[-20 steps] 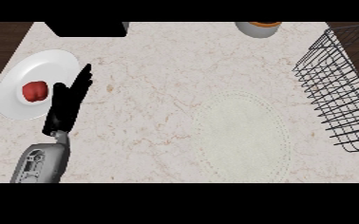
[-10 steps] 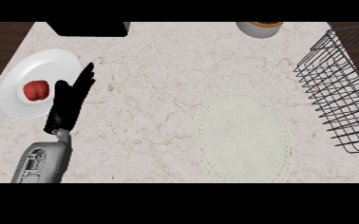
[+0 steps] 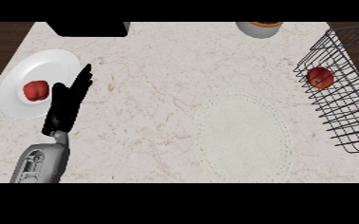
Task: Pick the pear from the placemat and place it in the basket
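**Fruit's in the basket, looks like the job's basically done**

Left hand sits at the left w/ fingers straight and together, holding nothing, just resting next to the white plate. Right hand isn't in view at all. There's a red fruit on that plate, not the target imo. Placemat in the middle has nothing on it. The pear, reddish tbh, shows inside the wire basket at the right edge. So place step looks finished; next move prob just calls for nothing more than staying clear of the basket.
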Controlling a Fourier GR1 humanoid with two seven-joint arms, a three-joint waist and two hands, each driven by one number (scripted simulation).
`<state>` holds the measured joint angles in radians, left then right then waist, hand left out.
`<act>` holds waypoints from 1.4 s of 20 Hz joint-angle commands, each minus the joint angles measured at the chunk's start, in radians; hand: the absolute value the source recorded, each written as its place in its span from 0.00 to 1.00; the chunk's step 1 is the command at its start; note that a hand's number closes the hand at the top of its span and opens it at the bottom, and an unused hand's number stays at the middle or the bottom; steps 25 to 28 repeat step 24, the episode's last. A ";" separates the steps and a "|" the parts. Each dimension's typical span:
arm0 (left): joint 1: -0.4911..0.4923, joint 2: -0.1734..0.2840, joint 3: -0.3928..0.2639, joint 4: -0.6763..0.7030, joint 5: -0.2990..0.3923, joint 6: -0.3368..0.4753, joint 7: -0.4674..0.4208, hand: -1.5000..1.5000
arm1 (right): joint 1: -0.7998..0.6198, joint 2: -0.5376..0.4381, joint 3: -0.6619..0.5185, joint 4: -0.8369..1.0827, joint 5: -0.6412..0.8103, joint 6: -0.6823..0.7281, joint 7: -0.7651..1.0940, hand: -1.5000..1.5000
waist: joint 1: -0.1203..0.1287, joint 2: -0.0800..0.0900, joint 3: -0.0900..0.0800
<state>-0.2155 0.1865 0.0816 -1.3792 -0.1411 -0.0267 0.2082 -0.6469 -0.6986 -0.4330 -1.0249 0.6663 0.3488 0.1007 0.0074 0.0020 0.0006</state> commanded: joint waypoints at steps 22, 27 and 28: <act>0.016 -0.030 -0.012 -0.056 -0.013 0.017 0.057 0.50 | 0.180 -0.304 -0.475 0.324 -0.309 -0.097 -0.211 0.00 | -0.011 0.000 0.002; -0.010 0.011 0.016 -0.049 0.006 -0.013 0.059 0.50 | 0.225 -0.362 -0.533 0.384 -0.349 -0.051 -0.259 0.00 | -0.015 -0.001 0.002; -0.010 0.011 0.016 -0.049 0.006 -0.013 0.059 0.50 | 0.225 -0.362 -0.533 0.384 -0.349 -0.051 -0.259 0.00 | -0.015 -0.001 0.002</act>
